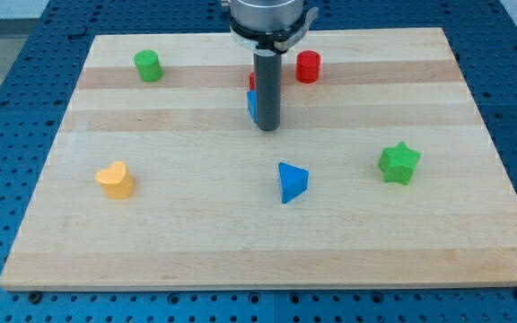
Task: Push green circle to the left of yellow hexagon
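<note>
**A:** Where does the green circle (148, 65) sit on the counter (474, 224)?

**B:** Near the view's top left corner. From the tip (267, 130) it lies at roughly 10 o'clock, well apart, with bare wood between them.

**A:** And the end effector?

**B:** It is a plain dark rod with nothing to open or close, and it holds nothing. Its tip is down near the counter's middle, just beside a blue block (251, 106) that the rod half hides. A scrap of red shows behind the rod too, but its shape cannot be made out.

**A:** And the yellow target?

**B:** The only yellow block (115, 179) is at about 8 o'clock from the tip. It looks more heart-shaped than hexagonal. The circle stands near its 12 to 1 o'clock, well apart.

**A:** So what does the push turn on?

**B:** Probably the circle must travel toward 6 or 7 o'clock to end at the yellow block's 9 o'clock. The tip would then have to come round to the circle's 12 to 1 o'clock side, where the counter's edge is close.

**A:** What else is there?

**B:** A red cylinder (308, 66), a blue triangle (292, 182) and a green star (398, 163), all off that path.
</note>
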Controlling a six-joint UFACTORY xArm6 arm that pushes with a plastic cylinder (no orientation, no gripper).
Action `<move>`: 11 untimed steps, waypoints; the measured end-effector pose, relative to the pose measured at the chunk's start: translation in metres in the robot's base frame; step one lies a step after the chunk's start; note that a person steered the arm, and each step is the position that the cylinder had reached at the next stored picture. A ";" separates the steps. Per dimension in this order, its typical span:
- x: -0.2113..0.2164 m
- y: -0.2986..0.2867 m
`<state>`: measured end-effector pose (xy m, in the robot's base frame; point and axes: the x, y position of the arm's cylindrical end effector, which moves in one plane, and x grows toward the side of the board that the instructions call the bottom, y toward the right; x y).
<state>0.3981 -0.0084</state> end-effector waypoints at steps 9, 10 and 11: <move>-0.066 -0.189; -0.078 -0.212; -0.098 -0.223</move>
<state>0.2999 -0.2314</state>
